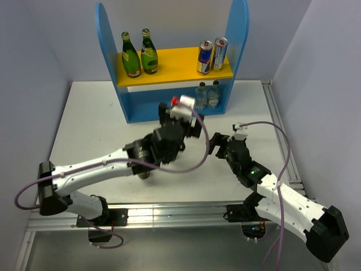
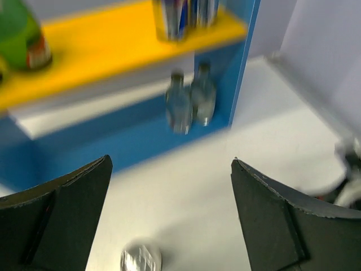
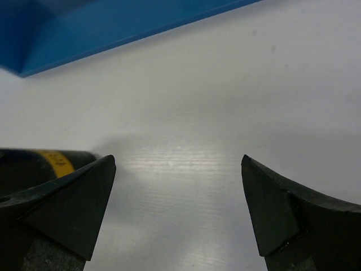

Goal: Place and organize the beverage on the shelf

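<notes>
A white bench sits between pale walls. At the back of it stands the shelf, with tall blue sides and a yellow top board. There are six drinks on the shelf. Two green bottles stand side by side on the left of the yellow board. Two cans stand close together on the right of it. Two clear bottles stand side by side on the low level, at the right end. The left hand is just in front of the shelf, near the middle. Its fingers are spread wide and it holds nothing. Low in the left wrist view a small shiny round thing sits on the bench, too blurry to name. The right hand is over the bare bench, to the right of the left hand. Its fingers are spread wide too, with nothing between them. Behind one finger is a dark thing with a yellow label; I cannot tell what it is.
</notes>
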